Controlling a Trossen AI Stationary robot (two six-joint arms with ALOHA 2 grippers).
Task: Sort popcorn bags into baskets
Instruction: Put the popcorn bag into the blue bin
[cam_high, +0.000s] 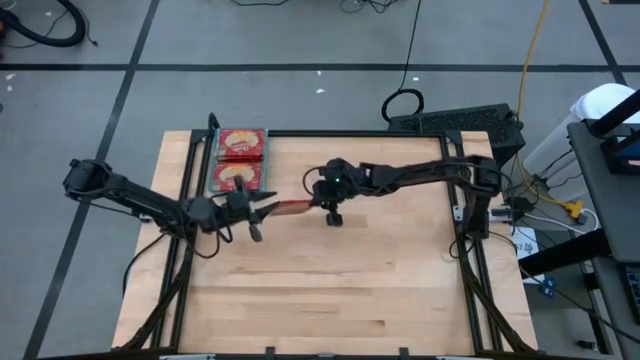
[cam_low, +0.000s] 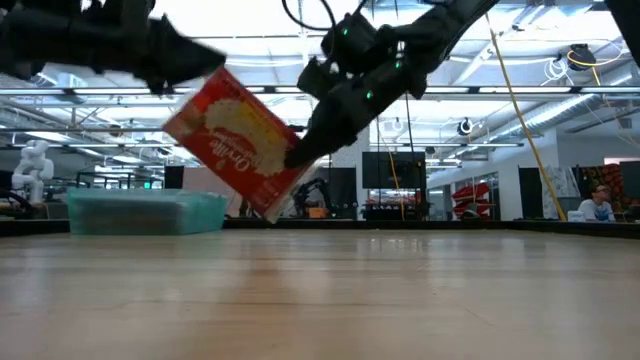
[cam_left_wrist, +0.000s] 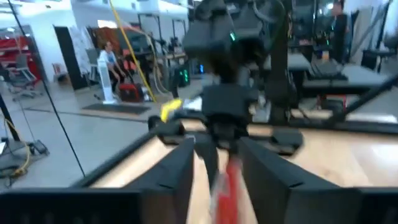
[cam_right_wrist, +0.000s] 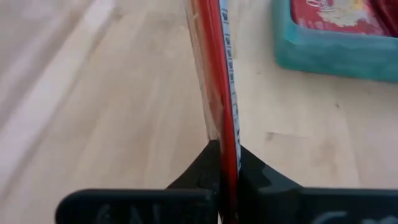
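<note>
Item: flat rectangular red popcorn bag with a yellow-cream oval picture (cam_low: 240, 140), held in the air above the pale wooden surface (cam_high: 330, 280), tilted, clear of the wood in the low view. From above it sits just toward nine o'clock of the surface's centre, between the two pincers.

Right pincer (cam_right_wrist: 225, 163): pressed together on one edge of the bag, which shows edge-on between its dark fingers (cam_right_wrist: 198, 167) in its own wrist view.

Left pincer (cam_high: 262, 212): at the bag's opposite end, its two dark fingers (cam_left_wrist: 180, 168) spread, the bag's red edge lying in the gap between them; contact cannot be told.

Shallow rectangular teal-green plastic tray (cam_high: 214, 160): at the surface's eleven o'clock corner, near the left pincer, holding two red packets (cam_high: 241, 143) lying flat, one at the twelve o'clock end, one at the six o'clock end.
</note>
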